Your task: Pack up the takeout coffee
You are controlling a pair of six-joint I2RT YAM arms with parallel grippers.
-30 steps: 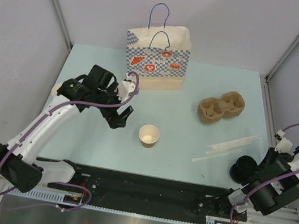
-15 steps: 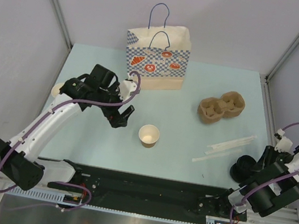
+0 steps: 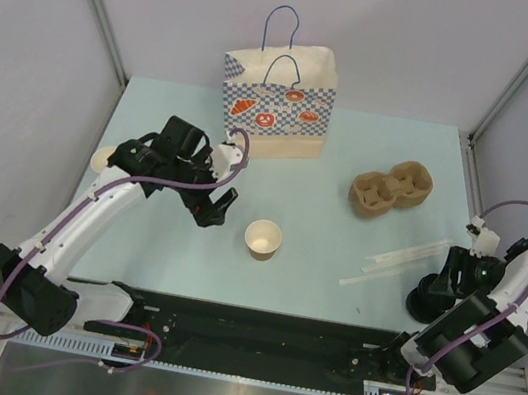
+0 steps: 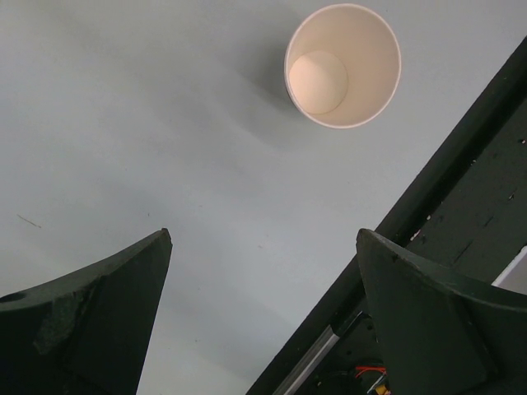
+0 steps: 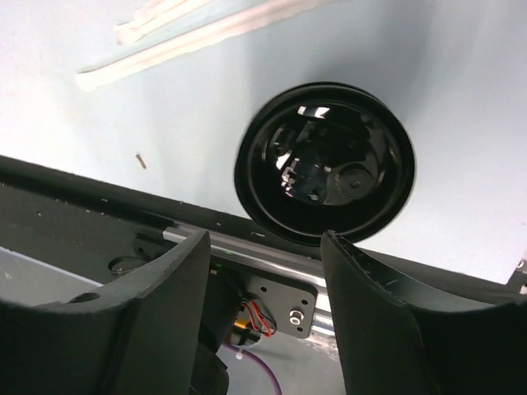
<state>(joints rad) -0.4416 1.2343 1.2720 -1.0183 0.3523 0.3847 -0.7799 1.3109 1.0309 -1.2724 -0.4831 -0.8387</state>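
Left gripper (image 4: pixel 263 239): jaws spread wide, nothing btwn them; hangs over left half of table (image 3: pixel 331 219), tips pointing down. Just beyond its tips, apart from them: takeout coffee cup (image 4: pixel 343 66), upright, mouth open, no lid on, inside looks dry and bare; pos. approx. mid-table, nearer the near edge than the far one. Handling (est.): v. light, thin paper wall, dents under a hard pinch and tips w/ a sideways nudge; rolled rim is the stiffest part, so best hold is across the wall just below the rim, gentle squeeze. Right gripper (image 5: pixel 263 234): jaws likewise apart, gripping nothing; sits by near-right corner. Just past its tips: black lid (image 5: pixel 324 162), round, glossy, prob. slippery; only its top shows, no cup wall seen under it. Further out: wrapped straws (image 3: pixel 401 259), lying flat toward right edge; pulp cup carrier (image 3: pixel 390 188), two wells, right half toward far edge; paper bag (image 3: pixel 277 108), upright at middle of far edge, handles up. Left edge: small pale round item (image 3: pixel 100 159), partly behind left arm, identity n/k.
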